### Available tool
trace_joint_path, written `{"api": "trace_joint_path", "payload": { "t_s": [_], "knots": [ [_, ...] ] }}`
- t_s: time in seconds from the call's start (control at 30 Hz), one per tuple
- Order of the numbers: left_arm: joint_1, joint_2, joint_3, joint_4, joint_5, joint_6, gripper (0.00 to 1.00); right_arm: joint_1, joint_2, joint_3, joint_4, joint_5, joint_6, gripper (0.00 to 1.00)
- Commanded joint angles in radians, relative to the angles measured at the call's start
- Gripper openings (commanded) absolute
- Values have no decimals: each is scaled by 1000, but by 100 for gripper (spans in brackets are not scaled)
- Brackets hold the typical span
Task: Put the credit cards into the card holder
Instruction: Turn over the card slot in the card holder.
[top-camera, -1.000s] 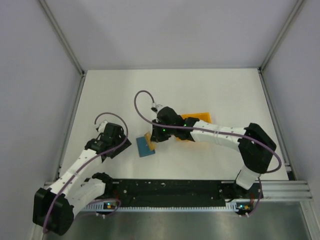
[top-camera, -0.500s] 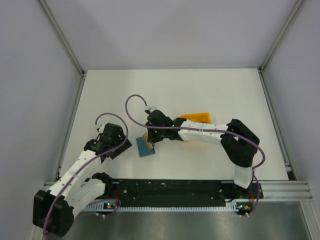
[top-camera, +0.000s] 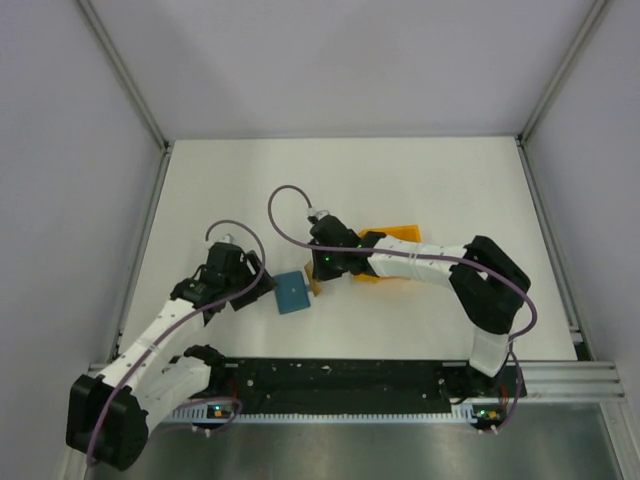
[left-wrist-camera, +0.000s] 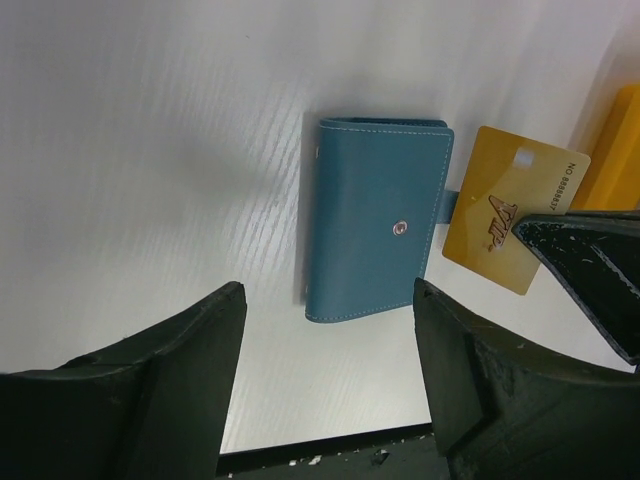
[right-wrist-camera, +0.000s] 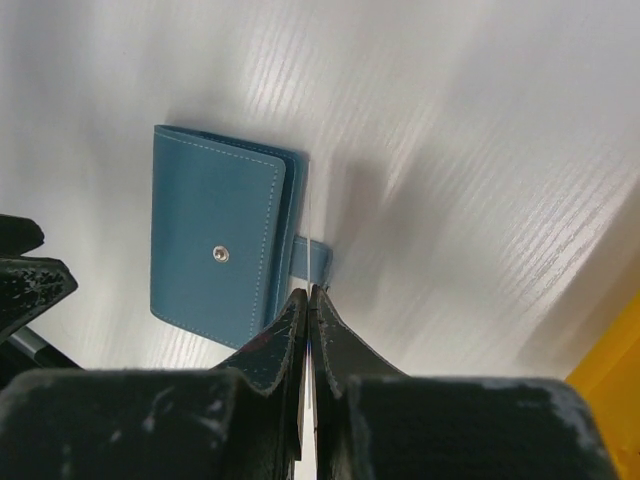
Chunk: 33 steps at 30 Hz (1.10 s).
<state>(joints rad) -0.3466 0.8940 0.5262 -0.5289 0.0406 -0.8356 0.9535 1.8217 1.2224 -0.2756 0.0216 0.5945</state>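
The teal-blue card holder (top-camera: 292, 293) lies flat and closed on the white table, its snap button facing up; it also shows in the left wrist view (left-wrist-camera: 375, 220) and the right wrist view (right-wrist-camera: 215, 240). My right gripper (top-camera: 318, 277) is shut on a yellow credit card (left-wrist-camera: 510, 220), held on edge just above the table at the holder's strap side; in the right wrist view (right-wrist-camera: 308, 292) the card (right-wrist-camera: 308, 215) shows edge-on as a thin line. My left gripper (top-camera: 262, 284) is open and empty just left of the holder, as the left wrist view (left-wrist-camera: 328, 300) shows. No other cards are visible.
An orange tray (top-camera: 398, 240) sits behind the right arm's wrist, its edge also at the right of the left wrist view (left-wrist-camera: 615, 140). The black base rail (top-camera: 350, 375) runs along the table's near edge. Enclosure walls stand on both sides.
My left gripper has moved right, closer to the holder. My right gripper swung left over the holder with the card, then back to the holder's right edge.
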Motion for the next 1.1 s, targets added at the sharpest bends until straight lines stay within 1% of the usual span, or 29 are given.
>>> {"api": "trace_joint_path", "payload": {
  "t_s": [0.0,0.03,0.17,0.4,0.47,0.67,0.8,0.93,1.07],
  "knots": [
    [4,23,-22,81,54,21,72,-7,-55,-17,32,-17,1,0],
    [4,29,-23,84,54,20,71,-7,-53,-20,39,-17,4,0],
    [4,40,-23,83,56,18,70,-13,-38,-43,90,-104,45,0],
    [3,42,-37,81,53,18,68,-36,-25,-64,139,-184,96,0],
    [3,45,-43,93,59,21,67,-58,-25,-73,151,-227,117,0],
    [3,85,-66,147,107,20,65,-85,-9,-116,205,-267,151,0],
    [3,91,-77,170,123,13,61,-88,11,-144,259,-322,175,0],
    [4,79,-66,159,124,13,55,-88,19,-149,305,-368,198,0],
    [3,75,-42,135,119,26,54,-88,8,-146,328,-396,209,0]
  ]
}}
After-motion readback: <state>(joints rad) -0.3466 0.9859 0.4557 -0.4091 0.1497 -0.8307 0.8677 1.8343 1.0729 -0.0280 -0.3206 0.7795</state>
